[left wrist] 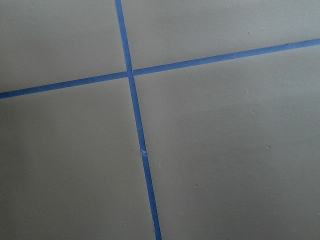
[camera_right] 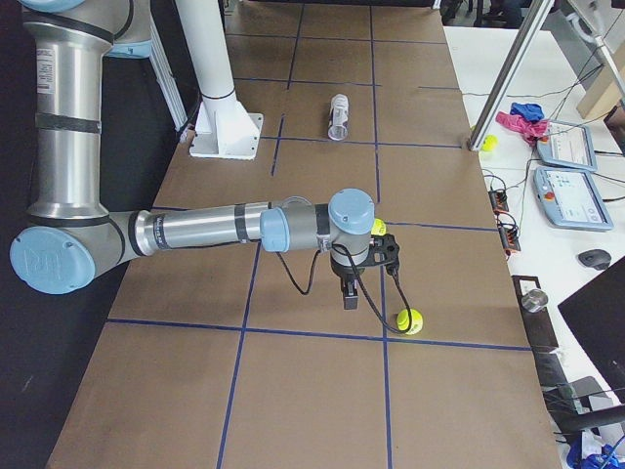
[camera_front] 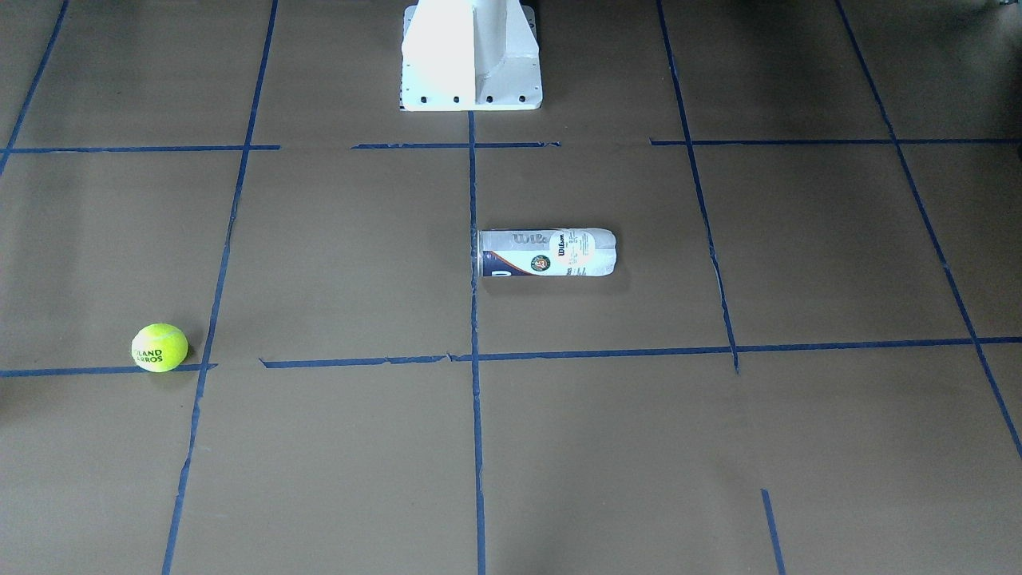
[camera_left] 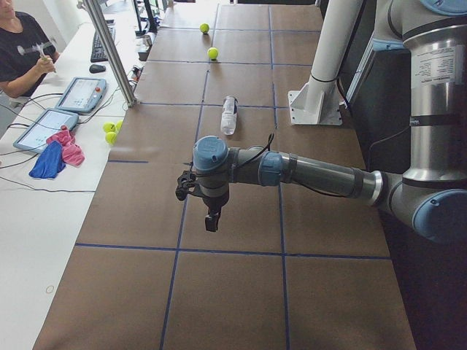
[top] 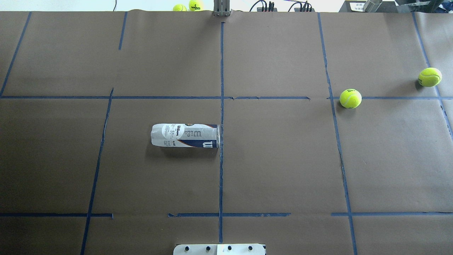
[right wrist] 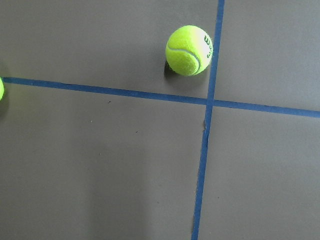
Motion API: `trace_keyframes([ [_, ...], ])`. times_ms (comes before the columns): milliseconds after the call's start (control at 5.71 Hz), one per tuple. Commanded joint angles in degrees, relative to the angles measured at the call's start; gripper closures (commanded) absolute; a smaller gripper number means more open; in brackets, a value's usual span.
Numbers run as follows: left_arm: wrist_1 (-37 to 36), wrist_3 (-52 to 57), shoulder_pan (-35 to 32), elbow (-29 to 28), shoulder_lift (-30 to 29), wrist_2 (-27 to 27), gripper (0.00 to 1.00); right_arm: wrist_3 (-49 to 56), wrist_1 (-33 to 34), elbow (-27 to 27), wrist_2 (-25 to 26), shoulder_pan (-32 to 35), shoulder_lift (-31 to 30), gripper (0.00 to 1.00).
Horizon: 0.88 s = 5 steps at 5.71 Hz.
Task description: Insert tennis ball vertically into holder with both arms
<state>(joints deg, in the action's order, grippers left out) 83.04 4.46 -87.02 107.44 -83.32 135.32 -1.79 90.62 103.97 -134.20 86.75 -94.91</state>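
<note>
Can (top: 184,135) lies flat, left-to-right — ball (camera_right: 411,319) just lower-right of right gripper (camera_right: 349,296), left gripper (camera_left: 211,221) farther; openness of either can't be told.

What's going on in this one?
Nothing is being handled yet. The holder lies on its side in the middle of the table, untouched. The tennis ball sits loose on the robot's right side, a second ball further out. The right gripper hangs above the table near them, the left gripper over the other end; open or shut cannot be told.
</note>
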Motion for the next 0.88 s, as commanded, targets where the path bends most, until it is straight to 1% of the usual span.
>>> trace_keyframes([
  [0,0.4,-0.1,0.3,-0.9,-0.2,-0.1,0.00,-0.1,0.3,0.1,-0.1,0.0,-0.4,0.00],
  [701,0.6,0.2,0.6,-0.6,-0.2,-0.1,0.00,-0.6,0.2,-0.1,-0.2,0.0,-0.5,0.00],
])
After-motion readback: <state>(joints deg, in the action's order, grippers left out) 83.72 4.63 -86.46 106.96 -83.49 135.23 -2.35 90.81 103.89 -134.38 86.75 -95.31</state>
